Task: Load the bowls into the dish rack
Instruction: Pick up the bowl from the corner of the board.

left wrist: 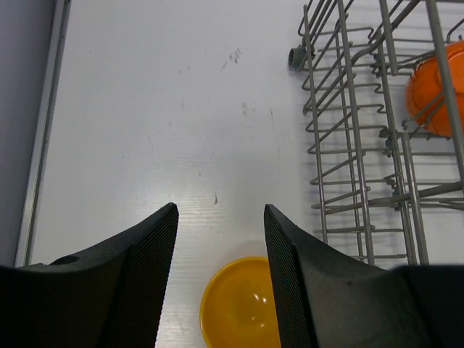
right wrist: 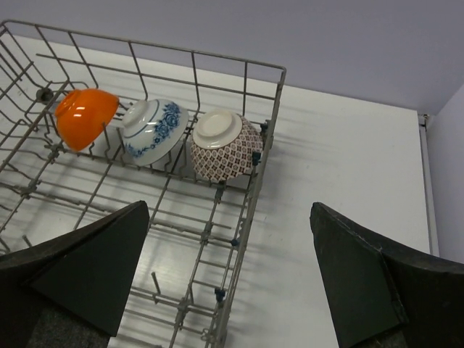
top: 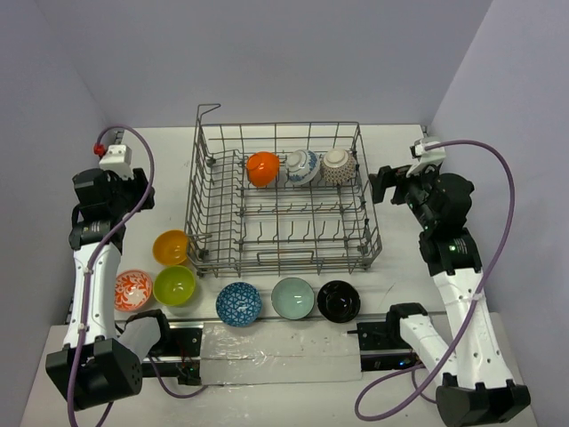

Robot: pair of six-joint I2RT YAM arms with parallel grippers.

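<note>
Overhead camera looked down from the near side. Wrist cameras sat closer, flanking the dish rack (top: pixel 284 259); all shared the orange bowl (top: pixel 262 168).

White table (top: pixel 164 182), clear plastic sheet (top: pixel 277 352)

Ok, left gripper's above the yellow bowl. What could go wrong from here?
1. The yellow bowl sits close between the dish rack and the lime green bowl; the left gripper could bump either one on descent.
2. Its jaws stand narrower than the bowl, so only a rim pinch fits, and that may slip.
3. The right gripper hangs wide open beside the brown-patterned bowl in the rack; a swing could knock it.
</note>
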